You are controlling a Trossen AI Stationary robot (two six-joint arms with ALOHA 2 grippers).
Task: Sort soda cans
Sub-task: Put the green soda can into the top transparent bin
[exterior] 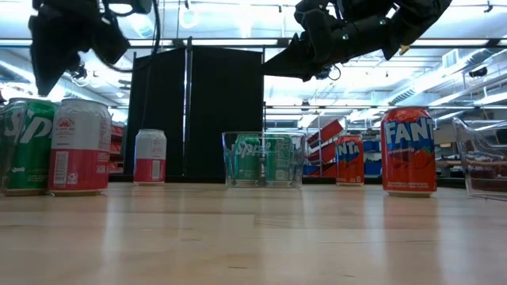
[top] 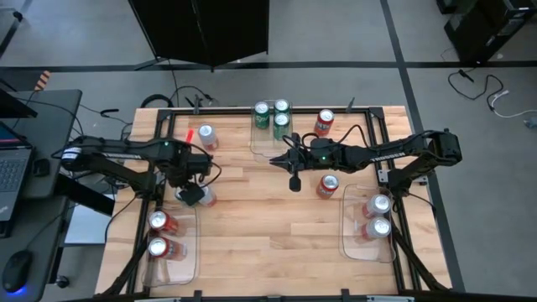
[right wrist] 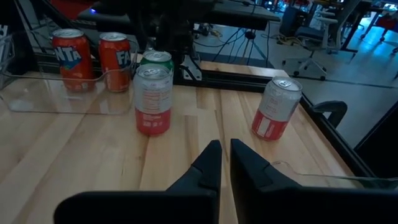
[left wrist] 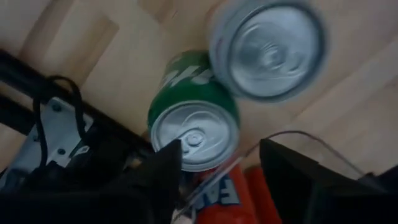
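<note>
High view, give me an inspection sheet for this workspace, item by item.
Surface: wooden table, three clear trays.
Job's things: two red cans in left tray, three green cans in back tray, two silver-white cans in right tray; the rest loose.
Clutter: small red strip.
Tools: left tool open above a green can; right tool shut, mid-table.
Cables: loose cables on floor.
Surroundings: laptop, black panel.
</note>
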